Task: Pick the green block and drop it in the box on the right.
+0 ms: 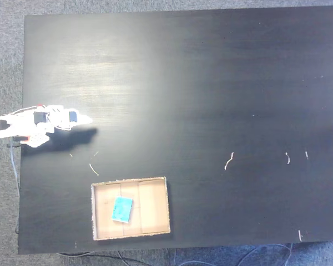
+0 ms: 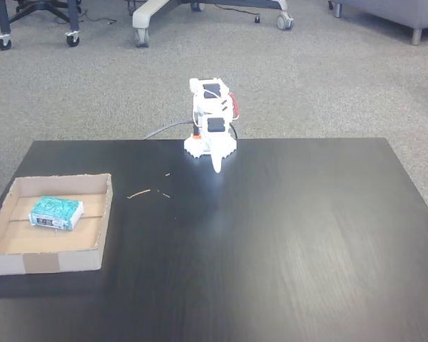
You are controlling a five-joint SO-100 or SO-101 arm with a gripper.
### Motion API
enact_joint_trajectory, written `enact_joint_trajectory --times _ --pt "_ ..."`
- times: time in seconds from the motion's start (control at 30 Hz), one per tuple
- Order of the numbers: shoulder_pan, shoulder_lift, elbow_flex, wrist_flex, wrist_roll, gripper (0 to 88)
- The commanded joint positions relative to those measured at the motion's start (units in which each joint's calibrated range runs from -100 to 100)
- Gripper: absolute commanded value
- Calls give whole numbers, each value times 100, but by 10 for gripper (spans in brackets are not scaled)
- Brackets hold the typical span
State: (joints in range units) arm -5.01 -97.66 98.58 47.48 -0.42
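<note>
Folding back at the table's edge, the arm [image 2: 211, 128] keeps its gripper [image 1: 86, 119] apart from the box [image 1: 166, 205]; the fingers look pressed together, empty. The block [image 2: 55, 212] lies inside the box.

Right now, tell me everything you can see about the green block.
The green block is a small thick teal rectangle with a lighter, faintly speckled top face. It lies flat on the pale creased floor of the box, left of centre in one fixed view and about mid-width in the other, turned slightly askew to the box walls and touching none of them. Nothing grips or covers it; the arm is folded far off at the table edge.
</note>
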Motion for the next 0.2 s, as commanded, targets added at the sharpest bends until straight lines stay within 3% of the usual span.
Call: enact_joint_trajectory --times 0.0,0.17 --pt "26 -39 142 16 -20 1" --pt "26 -39 142 16 -20 1"
